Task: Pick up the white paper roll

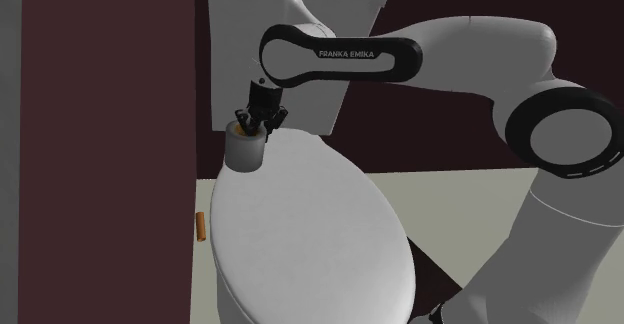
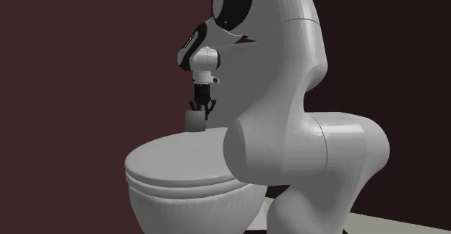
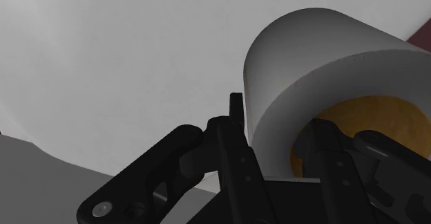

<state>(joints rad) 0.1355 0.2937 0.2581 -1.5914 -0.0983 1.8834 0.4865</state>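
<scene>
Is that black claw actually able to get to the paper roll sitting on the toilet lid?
Probably yes. The gripper is right at the top of the paper roll, which stands upright on the closed toilet lid near the tank, and nothing lies between them.

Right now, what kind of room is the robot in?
Most likely a bathroom. There is a white toilet with its lid shut, its tank behind against a dark wall, and a paper roll standing on the lid.
</scene>
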